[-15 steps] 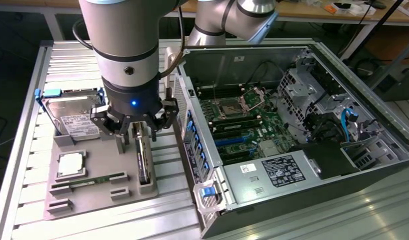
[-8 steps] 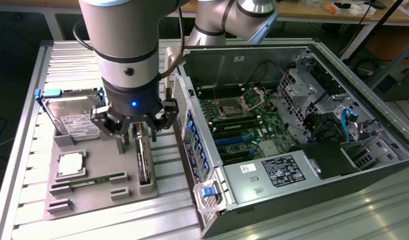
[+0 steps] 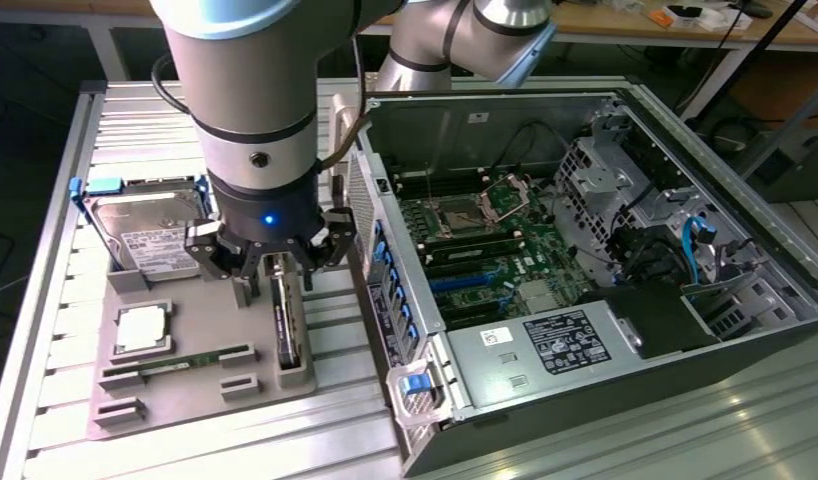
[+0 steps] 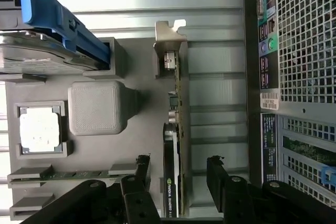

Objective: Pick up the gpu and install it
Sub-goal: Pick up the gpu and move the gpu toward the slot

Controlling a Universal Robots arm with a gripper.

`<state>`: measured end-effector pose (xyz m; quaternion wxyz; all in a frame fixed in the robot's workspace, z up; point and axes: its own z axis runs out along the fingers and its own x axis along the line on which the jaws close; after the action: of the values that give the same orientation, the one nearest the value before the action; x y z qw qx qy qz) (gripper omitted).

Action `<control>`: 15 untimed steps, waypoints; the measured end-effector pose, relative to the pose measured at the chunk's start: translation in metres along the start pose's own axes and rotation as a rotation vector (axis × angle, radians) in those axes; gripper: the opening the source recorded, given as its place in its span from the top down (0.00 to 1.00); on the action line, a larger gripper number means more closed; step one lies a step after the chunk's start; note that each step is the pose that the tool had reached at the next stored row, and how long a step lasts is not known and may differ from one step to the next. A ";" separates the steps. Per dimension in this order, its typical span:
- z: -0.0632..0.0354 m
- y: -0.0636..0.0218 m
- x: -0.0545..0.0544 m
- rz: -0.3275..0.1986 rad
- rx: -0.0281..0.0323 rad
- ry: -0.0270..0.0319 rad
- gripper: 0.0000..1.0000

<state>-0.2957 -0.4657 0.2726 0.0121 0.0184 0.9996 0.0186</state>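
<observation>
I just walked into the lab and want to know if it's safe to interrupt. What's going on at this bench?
A robot arm is working on the gpu, which stands on edge in a gray holder tray beside an open computer case. The gripper hangs over the gpu with its jaws open, one finger on each side, not gripping it. The gpu has not yet been lifted from the tray.

The gpu [image 4: 170,182] edge reads "NVIDIA QUADRO".
</observation>
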 end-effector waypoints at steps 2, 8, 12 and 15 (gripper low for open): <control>0.0039 -0.0002 0.001 0.001 0.0024 -0.0001 0.44; 0.0143 -0.0006 0.002 0.003 0.0071 -0.0004 0.44; 0.0211 -0.0009 0.003 0.004 0.0097 -0.0005 0.44; 0.0268 -0.0011 0.004 0.005 0.0126 -0.0007 0.44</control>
<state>-0.2987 -0.4657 0.2457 0.0123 0.0210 0.9996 0.0123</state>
